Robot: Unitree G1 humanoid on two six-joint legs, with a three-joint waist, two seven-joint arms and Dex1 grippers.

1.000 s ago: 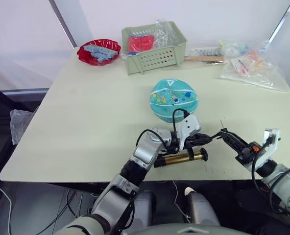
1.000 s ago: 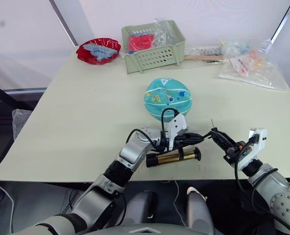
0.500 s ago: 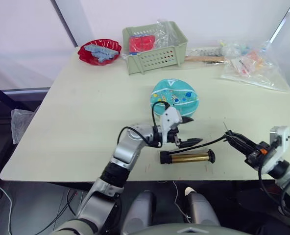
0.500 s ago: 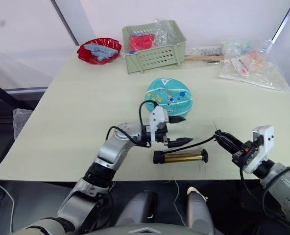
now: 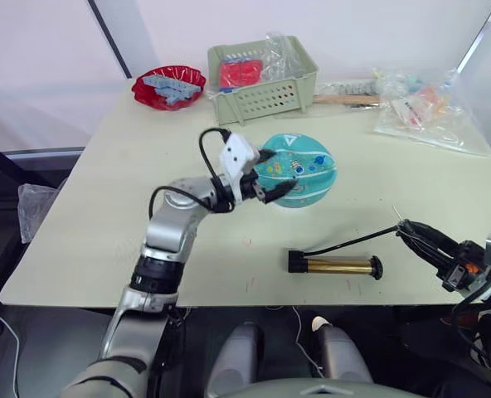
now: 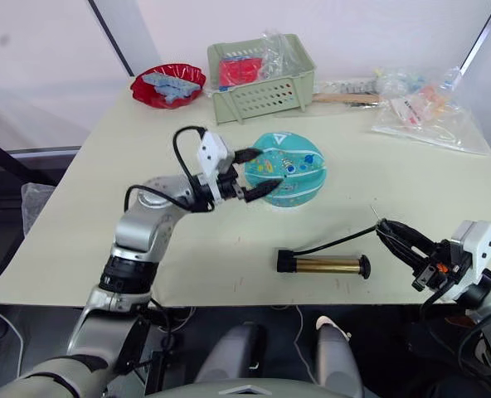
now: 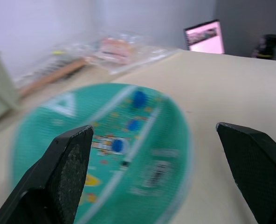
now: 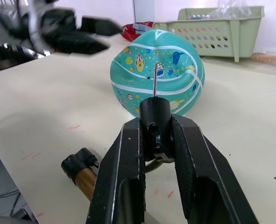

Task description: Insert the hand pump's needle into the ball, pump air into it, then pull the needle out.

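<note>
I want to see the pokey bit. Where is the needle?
In the right wrist view the needle sticks up from the right claw, on the robot's right near the table's front edge, well short of the ball.

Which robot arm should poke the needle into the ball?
The right one. Its claw is shut on the needle, which points at the ball. The left claw is open at the ball's side, better placed to steady it.
</note>
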